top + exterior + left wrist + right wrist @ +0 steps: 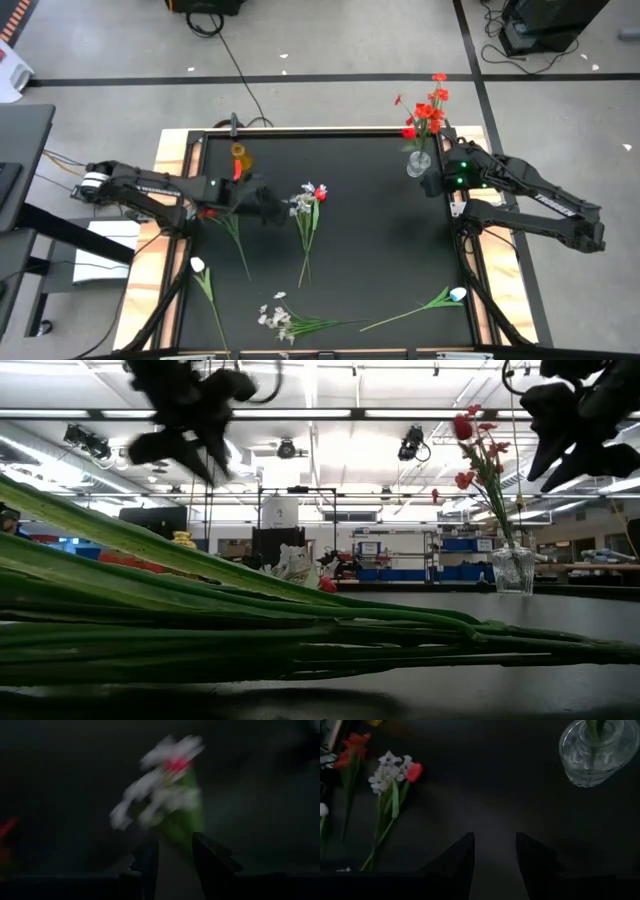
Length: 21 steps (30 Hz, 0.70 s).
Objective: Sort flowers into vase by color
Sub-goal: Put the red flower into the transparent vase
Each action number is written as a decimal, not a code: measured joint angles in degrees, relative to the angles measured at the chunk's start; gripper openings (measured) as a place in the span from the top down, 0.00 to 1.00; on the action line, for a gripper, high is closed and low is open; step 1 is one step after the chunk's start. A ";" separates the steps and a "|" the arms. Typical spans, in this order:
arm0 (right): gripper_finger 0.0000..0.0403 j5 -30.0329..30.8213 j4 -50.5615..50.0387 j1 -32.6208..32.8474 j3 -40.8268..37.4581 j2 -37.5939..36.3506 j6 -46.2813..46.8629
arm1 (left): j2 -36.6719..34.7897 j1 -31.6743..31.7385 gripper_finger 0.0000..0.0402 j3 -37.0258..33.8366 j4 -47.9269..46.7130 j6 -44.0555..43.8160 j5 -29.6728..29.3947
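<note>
Flowers (308, 215) lie mid-table, red ones stand in your vase (419, 162) at the far right, and your left gripper (268, 207) beside them and right gripper (432, 180) by the vase hang apart, empty.

No text, label, brand, number or sign can be read in any of the views. The dark right arm (545, 205) carries a small pale marking on its upper link in the high view, but it is too small to make out. The shelves and equipment in the room beyond the worktop, seen in the low view, show no legible lettering either.
</note>
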 joint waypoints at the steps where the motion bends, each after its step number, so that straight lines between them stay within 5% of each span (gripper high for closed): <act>1: 0.62 -0.01 -0.10 0.00 -0.41 0.02 0.02 | 0.00 -1.08 0.69 -0.04 -3.03 -3.26 -0.61; 12: 0.62 -2.97 7.07 0.00 -3.46 0.26 4.55 | 0.02 -9.77 0.69 -0.17 -15.83 -19.37 -3.55; 21: 0.62 -7.94 7.66 1.68 -3.46 0.26 9.76 | -2.79 -22.84 0.69 -13.48 -9.95 -40.46 0.86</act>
